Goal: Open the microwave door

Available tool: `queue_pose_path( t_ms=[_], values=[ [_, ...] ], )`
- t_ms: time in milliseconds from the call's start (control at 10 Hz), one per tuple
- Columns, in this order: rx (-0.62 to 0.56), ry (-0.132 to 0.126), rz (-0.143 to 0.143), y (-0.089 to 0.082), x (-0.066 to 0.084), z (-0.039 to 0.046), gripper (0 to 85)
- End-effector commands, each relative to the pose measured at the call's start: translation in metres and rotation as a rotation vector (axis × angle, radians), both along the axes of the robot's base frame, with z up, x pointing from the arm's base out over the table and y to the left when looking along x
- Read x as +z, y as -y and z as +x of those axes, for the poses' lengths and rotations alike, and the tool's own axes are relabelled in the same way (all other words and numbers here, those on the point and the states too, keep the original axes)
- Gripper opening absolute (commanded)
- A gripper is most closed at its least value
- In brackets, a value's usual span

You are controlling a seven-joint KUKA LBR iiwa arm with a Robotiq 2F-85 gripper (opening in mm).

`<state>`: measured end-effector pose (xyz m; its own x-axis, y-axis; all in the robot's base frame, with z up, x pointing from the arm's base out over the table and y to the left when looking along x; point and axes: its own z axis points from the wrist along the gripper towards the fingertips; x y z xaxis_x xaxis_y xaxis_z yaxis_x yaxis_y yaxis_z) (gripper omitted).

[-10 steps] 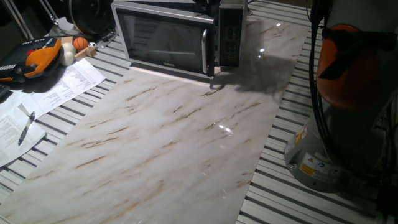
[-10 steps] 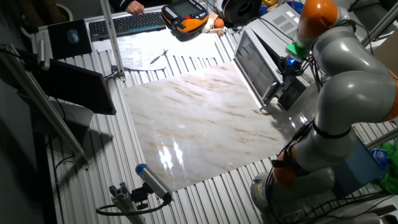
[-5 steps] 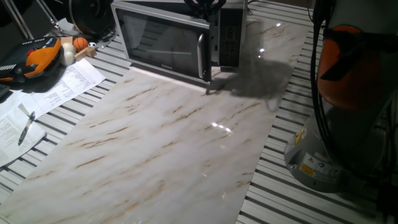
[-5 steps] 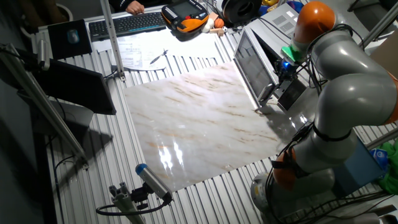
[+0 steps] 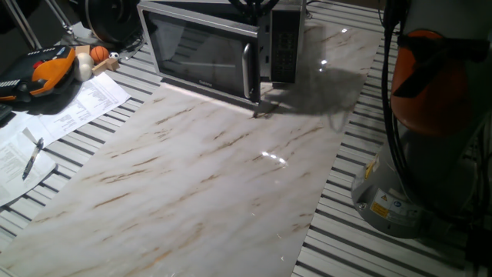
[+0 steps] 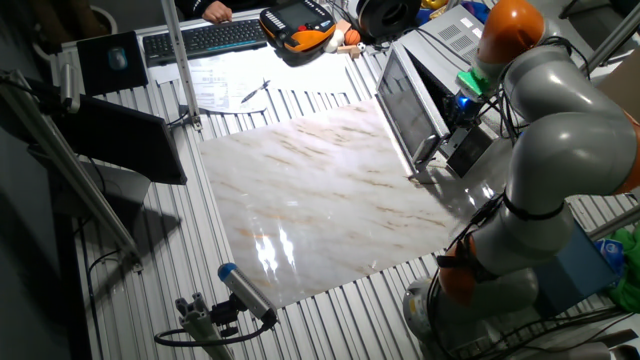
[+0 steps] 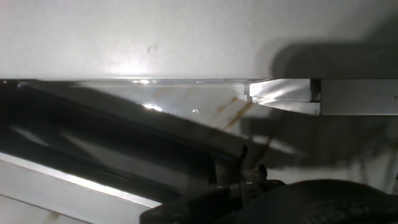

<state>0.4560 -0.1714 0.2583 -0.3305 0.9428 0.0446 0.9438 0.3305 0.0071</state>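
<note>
The microwave (image 5: pixel 223 42) stands at the far edge of the marble board. Its door (image 5: pixel 200 50) is ajar by a small gap on the handle side, next to the dark keypad (image 5: pixel 283 46). The silver bar handle (image 5: pixel 247 71) stands a little off the body. In the other fixed view the door (image 6: pixel 408 100) swings out from the box, handle (image 6: pixel 428 150) at its free edge. My gripper (image 6: pixel 455 118) is at the top of the door gap, behind the door's free edge; its fingers are too dark to make out. The hand view shows the microwave top (image 7: pixel 186 37) and the door edge (image 7: pixel 93 155).
The marble board (image 5: pixel 215 177) lies in front of the microwave. Papers and a pen (image 5: pixel 34 154) lie at the left, with an orange pendant (image 5: pixel 54 65) and small balls behind. The arm's base (image 5: pixel 415 154) stands at the right. A keyboard (image 6: pixel 195 38) lies at the far side.
The door has swung out a little from the microwave body, its handle moving left and forward. My gripper has followed behind the door edge. Little has moved in the last half second.
</note>
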Motion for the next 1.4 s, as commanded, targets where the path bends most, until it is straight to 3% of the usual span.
queue_pose_path(
  t_ms=[0,100,200,400,500,700,900,1100,1300],
  values=[
    [-0.067,0.024,-0.012,-0.005,-0.005,0.0021,0.0],
    [-0.136,0.047,-0.065,-0.015,-0.014,0.0044,0.0],
    [-0.153,0.051,-0.104,-0.022,-0.021,0.0040,0.0],
    [-0.146,0.039,-0.087,-0.022,-0.022,0.0044,0.0],
    [-0.125,0.034,-0.060,-0.016,-0.017,0.0060,0.0],
    [-0.009,0.011,0.049,0.001,-0.002,0.0028,0.0],
    [0.162,0.012,0.115,0.004,0.007,-0.0094,0.0],
    [0.251,0.030,0.122,0.003,0.009,-0.0158,0.0],
    [0.360,0.034,0.080,0.002,0.011,-0.0230,0.0]
  ],
)
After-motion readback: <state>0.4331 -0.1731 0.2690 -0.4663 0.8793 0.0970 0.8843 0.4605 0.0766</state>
